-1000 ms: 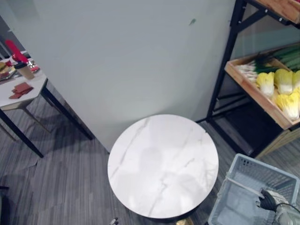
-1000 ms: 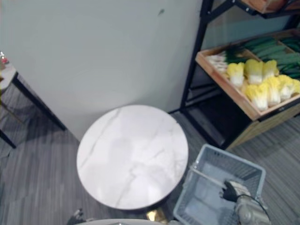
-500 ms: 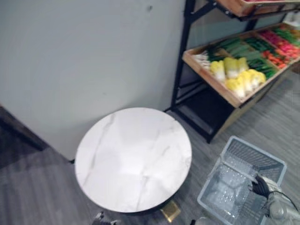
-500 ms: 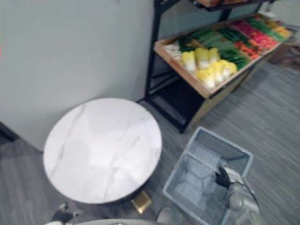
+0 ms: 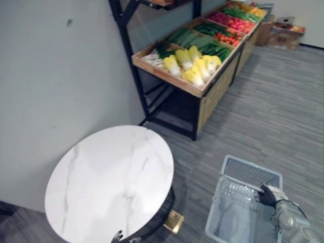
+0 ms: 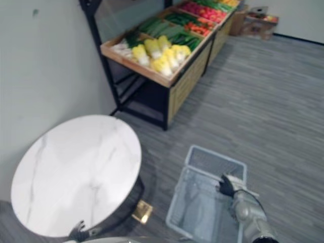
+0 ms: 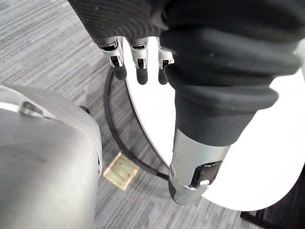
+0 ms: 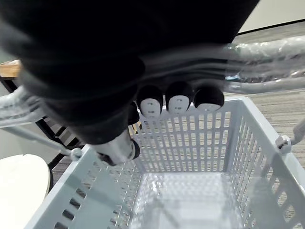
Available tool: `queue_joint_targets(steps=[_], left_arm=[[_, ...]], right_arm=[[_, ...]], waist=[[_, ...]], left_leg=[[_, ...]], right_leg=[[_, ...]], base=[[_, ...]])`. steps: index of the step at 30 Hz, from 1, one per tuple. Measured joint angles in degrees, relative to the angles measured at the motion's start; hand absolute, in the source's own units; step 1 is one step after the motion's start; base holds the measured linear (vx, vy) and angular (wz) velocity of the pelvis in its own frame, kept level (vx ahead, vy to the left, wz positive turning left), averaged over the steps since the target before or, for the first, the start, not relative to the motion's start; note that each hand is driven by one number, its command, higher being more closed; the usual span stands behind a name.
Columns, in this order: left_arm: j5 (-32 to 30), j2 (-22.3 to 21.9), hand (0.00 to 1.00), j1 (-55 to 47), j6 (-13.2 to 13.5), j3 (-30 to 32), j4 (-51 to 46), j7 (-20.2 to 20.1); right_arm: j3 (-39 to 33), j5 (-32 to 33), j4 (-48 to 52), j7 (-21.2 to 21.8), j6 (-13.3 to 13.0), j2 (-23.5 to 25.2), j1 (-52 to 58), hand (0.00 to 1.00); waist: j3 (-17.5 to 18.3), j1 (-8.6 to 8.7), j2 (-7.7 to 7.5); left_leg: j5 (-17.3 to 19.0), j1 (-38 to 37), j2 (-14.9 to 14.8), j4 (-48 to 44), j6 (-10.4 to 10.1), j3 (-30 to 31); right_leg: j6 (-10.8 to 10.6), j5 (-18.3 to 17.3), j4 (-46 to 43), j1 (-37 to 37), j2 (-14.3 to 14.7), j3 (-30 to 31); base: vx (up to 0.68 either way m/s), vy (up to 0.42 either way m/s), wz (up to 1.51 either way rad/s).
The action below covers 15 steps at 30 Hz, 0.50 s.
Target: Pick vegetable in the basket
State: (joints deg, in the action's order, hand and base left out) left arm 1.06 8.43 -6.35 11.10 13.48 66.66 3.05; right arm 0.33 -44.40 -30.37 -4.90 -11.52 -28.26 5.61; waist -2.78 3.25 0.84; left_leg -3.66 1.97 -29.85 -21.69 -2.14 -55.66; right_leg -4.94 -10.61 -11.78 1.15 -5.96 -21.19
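A pale blue-grey plastic basket (image 5: 250,165) hangs low at the right over the floor, and its inside (image 8: 190,191) holds nothing. My right hand (image 5: 268,195) is shut on the basket's wrapped handle (image 8: 271,47), with its dark fingertips (image 8: 178,100) curled over the bar. Vegetables lie in a wooden tray on a black rack at the back: yellow cabbages (image 5: 195,66), green ones (image 5: 190,38) and red ones (image 5: 230,23) farther along. My left hand (image 7: 139,71) hangs by the round table's edge with straight fingers, holding nothing.
A round white marble table (image 5: 109,182) stands at the lower left against a grey wall (image 5: 61,76). The black rack's posts (image 5: 136,71) rise just behind it. Grey striped carpet (image 5: 273,111) stretches between the basket and the rack.
The camera has swung to the right: the table has slid left and more of the vegetable tray has come into view. My right hand still holds the basket's handle.
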Motion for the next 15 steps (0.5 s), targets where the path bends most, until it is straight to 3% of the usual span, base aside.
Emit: queue_joint_targets(steps=[1,3,4,5,6,8,10,15], left_arm=[[-0.02,-0.01,0.00,0.00,0.00,-0.23,-0.40,0.15],[-0.05,-0.05,0.00,-0.83,0.00,-0.30,-0.60,0.53],[-0.06,-0.19,0.00,-0.80,0.00,-0.46,-0.58,0.55],[-0.05,-0.72,0.00,-0.89,0.01,-0.83,-0.50,0.57],[0.00,-0.97,0.00,-1.29,0.02,-0.83,-0.49,0.65],[0.14,-0.98,0.00,-1.83,0.19,-0.83,-0.56,0.98],[0.55,-0.63,0.00,-2.55,0.55,-0.82,-0.56,1.18],[0.56,-0.60,0.00,-0.92,1.33,-1.97,-0.57,1.04]], right_arm=[[0.08,0.00,0.84,0.05,-0.20,0.02,0.86,1.00],[0.31,-0.01,1.00,0.22,-0.57,0.19,1.79,1.00],[0.27,-0.02,0.95,0.22,-0.55,0.07,1.68,1.00],[0.15,-0.01,0.51,0.16,-0.43,-0.22,0.94,1.00],[0.46,-0.02,-0.12,0.16,-0.33,-0.11,0.35,1.00],[2.10,-0.05,-0.34,0.17,-0.33,-0.17,0.05,1.00],[4.88,-0.06,-0.38,0.21,-0.54,0.18,-0.13,1.00],[5.46,-0.05,0.63,0.12,-1.23,-0.60,-0.48,1.00]], waist=[[-0.84,0.06,-0.18],[-2.09,-0.40,-1.56],[-2.11,-0.46,-1.60],[-2.75,-0.65,-1.22],[-3.03,-1.54,-0.78],[-3.22,-2.71,0.25],[-3.22,-3.80,1.90],[-4.08,-4.29,0.48]], left_leg=[[-1.02,-0.92,0.04,-0.68,-0.20,1.44],[-3.46,1.18,0.80,-4.78,-1.43,12.68],[-1.10,2.31,2.73,-4.37,-3.64,16.88],[3.46,3.01,8.24,-1.29,-5.30,24.74],[6.23,2.88,13.63,2.06,-4.80,31.02],[7.66,2.48,19.33,6.99,-4.44,37.91],[12.91,-0.69,21.90,11.60,-4.26,40.33],[13.33,0.19,25.24,10.97,-2.85,39.01]], right_leg=[[0.49,-0.28,-0.26,0.46,-0.18,0.86],[0.79,-0.45,0.24,0.59,-0.83,5.62],[0.83,-0.46,0.85,0.53,-1.36,7.11],[0.97,0.20,1.07,-0.50,-2.55,10.09],[0.38,0.78,1.06,-1.77,-3.15,13.56],[-0.41,1.28,0.79,-3.24,-2.88,17.55],[-1.97,2.18,1.23,-5.10,-1.15,21.82],[-3.93,6.22,7.27,-4.76,-3.96,23.72]], base=[[-0.07,-0.069,-0.45],[-0.07,-0.090,-0.75],[-0.05,-0.008,-0.86],[-0.03,0.120,-1.09],[-0.04,0.157,-1.22],[0.00,0.189,-1.24],[0.03,0.257,-1.17],[0.03,0.177,-0.38]])
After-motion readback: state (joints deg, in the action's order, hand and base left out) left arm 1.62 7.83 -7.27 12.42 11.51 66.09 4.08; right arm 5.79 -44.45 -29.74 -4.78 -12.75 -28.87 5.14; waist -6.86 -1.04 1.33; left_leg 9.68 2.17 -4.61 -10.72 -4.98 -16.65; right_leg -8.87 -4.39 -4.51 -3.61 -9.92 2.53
